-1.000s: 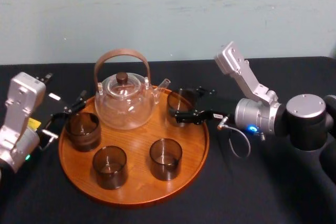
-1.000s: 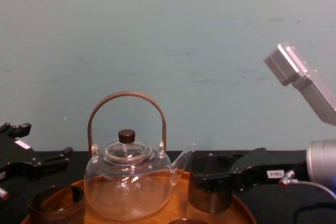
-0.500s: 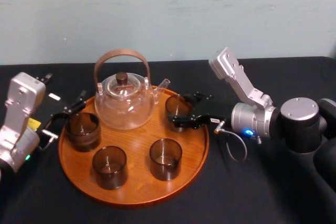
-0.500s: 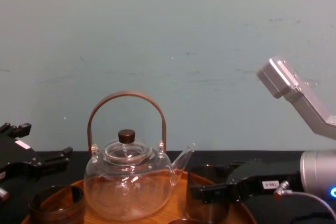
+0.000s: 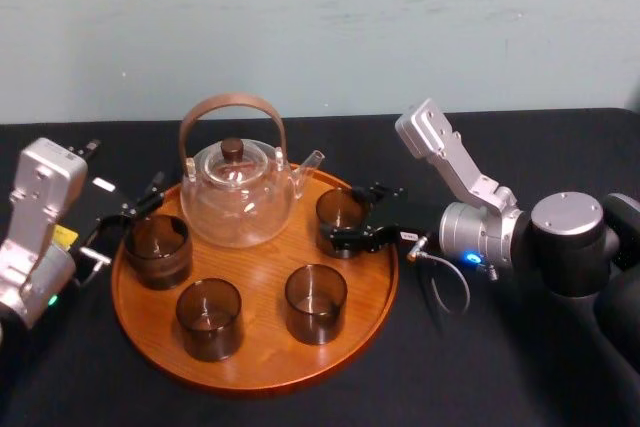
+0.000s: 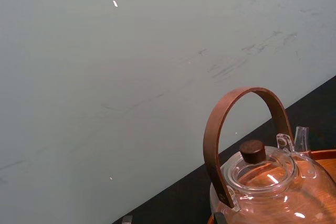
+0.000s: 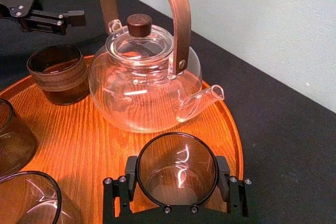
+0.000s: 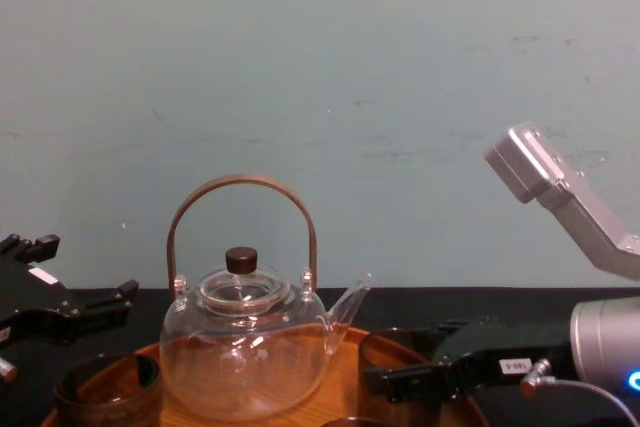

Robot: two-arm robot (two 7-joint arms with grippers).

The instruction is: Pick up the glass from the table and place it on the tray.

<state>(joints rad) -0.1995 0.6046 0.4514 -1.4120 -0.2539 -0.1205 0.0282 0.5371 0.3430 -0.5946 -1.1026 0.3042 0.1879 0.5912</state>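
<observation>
Bench is matte black and runs the full width under everything. Tray — round, orange-brown wood, low rim — sits on it at centre. Teapot, clear glass with a brown hoop handle and dark knob, stands at the tray's 12 o'clock, spout toward 3.

Right arm comes in from 3 o'clock. The right gripper is over the tray's 2 o'clock edge, its fingers pressed to opposite sides of the glass, pinching it. The glass is upright, inside the rim, just beside the spout. Whether its base touches the wood I cannot tell.

Left gripper hangs over the bench just off the tray's 9 o'clock rim, fingers spread.

Three more brown glasses stand upright on the tray, apart from each other — 9 o'clock glass, 7 o'clock glass, 5 o'clock glass.
</observation>
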